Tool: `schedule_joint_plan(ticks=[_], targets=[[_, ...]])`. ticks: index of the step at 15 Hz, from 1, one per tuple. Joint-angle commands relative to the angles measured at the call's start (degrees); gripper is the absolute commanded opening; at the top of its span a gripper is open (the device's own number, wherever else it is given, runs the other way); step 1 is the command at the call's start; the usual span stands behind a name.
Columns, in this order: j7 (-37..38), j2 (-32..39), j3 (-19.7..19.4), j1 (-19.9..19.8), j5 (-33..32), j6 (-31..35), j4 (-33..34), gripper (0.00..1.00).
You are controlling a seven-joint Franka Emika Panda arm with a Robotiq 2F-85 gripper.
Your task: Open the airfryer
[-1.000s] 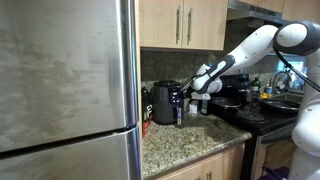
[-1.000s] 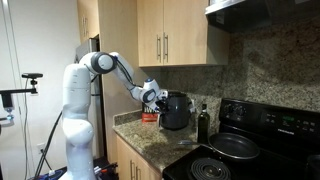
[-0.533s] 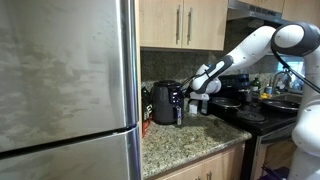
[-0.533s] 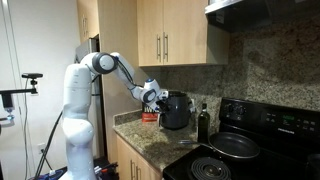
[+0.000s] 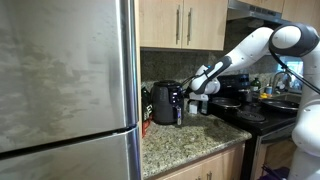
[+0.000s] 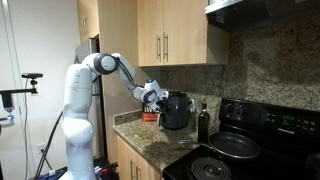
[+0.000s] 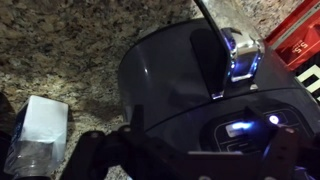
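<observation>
The black glossy airfryer [image 5: 165, 103] stands on the granite counter beside the fridge and also shows in an exterior view [image 6: 176, 110]. In the wrist view I look down on its rounded front [image 7: 170, 80]. Its front handle [image 7: 240, 55] and lit blue panel lights are visible. My gripper [image 5: 190, 90] hovers close by the airfryer's upper front, seen from the opposite side in an exterior view [image 6: 155, 97]. In the wrist view its dark fingers [image 7: 190, 160] stand wide apart in front of the airfryer's panel, open and holding nothing.
A steel fridge [image 5: 65, 80] fills the near side. A slim dark bottle [image 6: 203, 122] and a stove with a pan [image 6: 235, 145] lie beyond the airfryer. A red box [image 6: 148, 116] sits behind it, a clear plastic-wrapped white item [image 7: 40, 125] beside it. Cabinets hang overhead.
</observation>
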Motion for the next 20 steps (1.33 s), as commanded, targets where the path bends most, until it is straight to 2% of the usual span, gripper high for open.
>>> schedule_joint_plan(ticks=[1, 2, 4, 8, 12, 14, 16, 17, 18, 19, 20], targets=[[1.30, 1.84, -1.41, 0.03, -1.92, -0.81, 1.18, 1.00], [0.06, 2.11, -1.21, -0.01, -0.39, -0.18, 1.27, 1.00], [2.08, 2.99, -2.09, 0.13, -2.39, 1.87, 1.37, 1.00], [1.96, 3.87, -2.06, -0.12, -1.79, 7.00, 0.72, 1.00], [1.42, 4.58, -0.60, -0.04, 2.05, 14.27, -0.73, 1.00], [0.76, 3.54, 2.05, -1.75, 3.78, 15.70, -1.73, 1.00], [0.73, 1.70, 1.83, -1.88, 3.38, 15.24, -3.31, 1.00], [0.24, 0.30, 4.96, -3.85, 4.76, 13.43, -3.84, 1.00], [0.87, -1.28, 4.30, -3.67, 4.80, 10.68, -4.53, 1.00], [0.21, -3.73, 6.77, -5.49, 6.36, 5.37, -5.16, 1.00], [-2.25, -5.14, 9.93, -7.25, 9.20, 4.19, -5.43, 1.00]])
